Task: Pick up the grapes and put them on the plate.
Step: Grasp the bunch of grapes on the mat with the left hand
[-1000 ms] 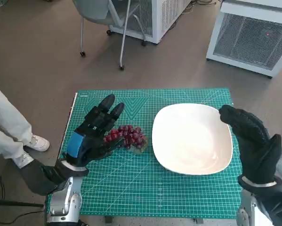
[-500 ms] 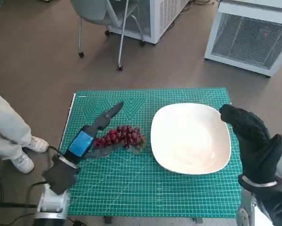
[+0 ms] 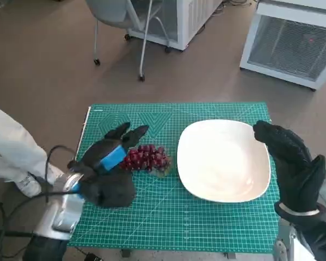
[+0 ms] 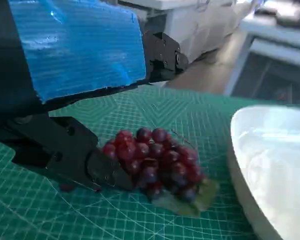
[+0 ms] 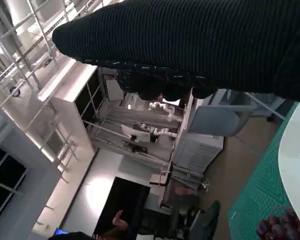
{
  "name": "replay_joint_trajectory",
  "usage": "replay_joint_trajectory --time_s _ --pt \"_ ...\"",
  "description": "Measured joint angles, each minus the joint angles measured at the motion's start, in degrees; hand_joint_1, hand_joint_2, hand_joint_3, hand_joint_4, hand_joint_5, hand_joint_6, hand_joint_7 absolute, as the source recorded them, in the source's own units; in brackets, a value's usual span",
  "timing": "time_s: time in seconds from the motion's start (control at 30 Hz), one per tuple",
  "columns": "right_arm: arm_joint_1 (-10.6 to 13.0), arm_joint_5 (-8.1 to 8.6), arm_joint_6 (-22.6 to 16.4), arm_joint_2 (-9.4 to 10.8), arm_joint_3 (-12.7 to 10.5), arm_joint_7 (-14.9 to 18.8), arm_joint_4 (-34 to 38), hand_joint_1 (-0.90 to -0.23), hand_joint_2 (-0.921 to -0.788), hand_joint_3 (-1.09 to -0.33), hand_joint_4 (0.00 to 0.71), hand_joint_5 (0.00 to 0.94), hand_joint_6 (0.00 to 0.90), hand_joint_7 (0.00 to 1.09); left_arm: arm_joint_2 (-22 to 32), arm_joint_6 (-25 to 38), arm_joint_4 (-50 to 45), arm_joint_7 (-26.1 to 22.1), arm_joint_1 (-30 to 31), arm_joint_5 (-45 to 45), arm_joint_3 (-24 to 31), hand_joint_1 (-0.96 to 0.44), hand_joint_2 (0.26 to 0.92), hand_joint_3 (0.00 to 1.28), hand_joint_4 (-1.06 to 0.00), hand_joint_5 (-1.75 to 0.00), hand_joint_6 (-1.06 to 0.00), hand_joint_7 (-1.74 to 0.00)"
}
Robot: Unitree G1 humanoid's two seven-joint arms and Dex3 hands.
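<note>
Grapes (image 3: 147, 158) lie on the mat (image 3: 217, 228) just left of the plate (image 3: 223, 161), touched but not yet gripped by the spread left hand (image 3: 109, 163); soft, light, loose cluster, probably best cupped around the bunch; right hand (image 3: 291, 163) empty, fingers unclenched.

Left hand (image 4: 74, 95) touches grapes (image 4: 157, 165) beside plate (image 4: 270, 165).

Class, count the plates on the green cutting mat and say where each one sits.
1. A single white plate lies on the right half of the green cutting mat, just right of the grapes and beside the right hand. None looks hidden.
</note>
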Motion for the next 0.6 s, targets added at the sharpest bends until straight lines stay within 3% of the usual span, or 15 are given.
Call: replay_joint_trajectory --time_s 0.6 --pt "0.11 0.39 0.07 -0.16 -0.13 0.20 0.00 -0.497 -0.921 -0.534 0.481 0.000 0.165 0.63 -3.18 8.42 8.83 -0.72 -6.52 -0.08 -6.14 -0.07 0.748 0.01 0.00 0.00 -0.14 0.00"
